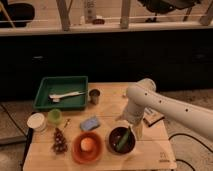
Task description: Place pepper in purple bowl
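Observation:
The purple bowl stands at the front middle-right of the wooden table. The green pepper lies inside it, leaning against the right side of the bowl. My gripper hangs from the white arm just above the bowl's right rear rim, close over the upper end of the pepper. I cannot tell whether it touches the pepper.
An orange-red bowl holding an orange ball sits left of the purple bowl. A blue sponge, light green cup, white cup, dark cluster, metal cup, green tray and a packet are around.

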